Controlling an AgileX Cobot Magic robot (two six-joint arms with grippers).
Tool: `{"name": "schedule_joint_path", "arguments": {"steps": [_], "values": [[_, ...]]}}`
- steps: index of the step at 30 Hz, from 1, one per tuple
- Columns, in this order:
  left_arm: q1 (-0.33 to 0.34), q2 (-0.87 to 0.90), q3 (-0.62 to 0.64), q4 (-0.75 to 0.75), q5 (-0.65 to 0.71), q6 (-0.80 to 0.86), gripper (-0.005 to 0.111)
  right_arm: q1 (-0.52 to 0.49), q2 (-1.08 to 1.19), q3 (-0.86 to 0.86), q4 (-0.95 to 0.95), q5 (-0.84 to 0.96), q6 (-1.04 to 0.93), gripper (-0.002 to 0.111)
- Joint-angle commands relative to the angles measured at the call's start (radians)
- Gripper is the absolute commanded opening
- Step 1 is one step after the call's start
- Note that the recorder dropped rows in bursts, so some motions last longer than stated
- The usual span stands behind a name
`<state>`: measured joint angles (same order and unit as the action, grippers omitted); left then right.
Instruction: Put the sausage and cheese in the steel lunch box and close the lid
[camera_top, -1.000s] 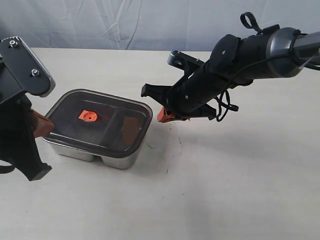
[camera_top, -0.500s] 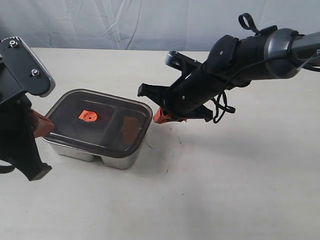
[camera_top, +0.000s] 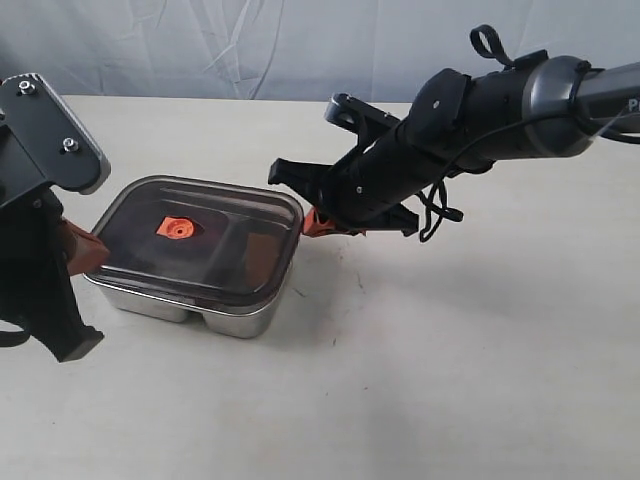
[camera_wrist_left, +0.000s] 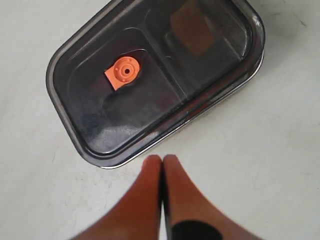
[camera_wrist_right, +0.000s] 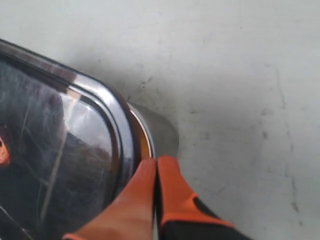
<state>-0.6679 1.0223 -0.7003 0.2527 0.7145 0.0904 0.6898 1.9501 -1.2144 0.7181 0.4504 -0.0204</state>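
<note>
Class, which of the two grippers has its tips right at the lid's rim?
The right gripper: its shut orange tips are at the corner rim of the lid. The left gripper, also shut, sits apart, with bare table between.

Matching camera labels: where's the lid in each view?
Exterior view: the lid lies on the steel box, left of centre.
Left wrist view: the whole lid shows, just beyond the shut left gripper.
Right wrist view: only one corner of the lid shows, beside the shut right gripper.
Shared landmark: the steel box's shiny edge under the lid, seen in all three.
</note>
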Motion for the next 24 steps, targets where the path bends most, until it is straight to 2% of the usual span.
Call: {"name": "schedule_joint_path", "arguments": {"steps": [1,5,14,21,24], "values": [[-0.002,0.003,0.002,-0.011,-0.009,-0.007,0.000,-0.001,0.010,-0.040,0.006,0.011,-0.002,0.000],[-0.002,0.003,0.002,-0.011,-0.009,-0.007,0.000,-0.001,0.044,-0.068,0.006,0.076,-0.002,0.000],[-0.002,0.003,0.002,-0.011,-0.009,-0.007,0.000,-0.001,0.069,-0.068,-0.003,0.084,-0.003,0.000],[-0.002,0.003,0.002,-0.011,-0.009,-0.007,0.000,-0.001,0.067,-0.068,-0.095,0.069,0.007,0.000],[-0.002,0.003,0.002,-0.010,-0.017,-0.007,0.000,-0.003,0.065,-0.068,-0.207,0.033,0.106,0.000]]}}
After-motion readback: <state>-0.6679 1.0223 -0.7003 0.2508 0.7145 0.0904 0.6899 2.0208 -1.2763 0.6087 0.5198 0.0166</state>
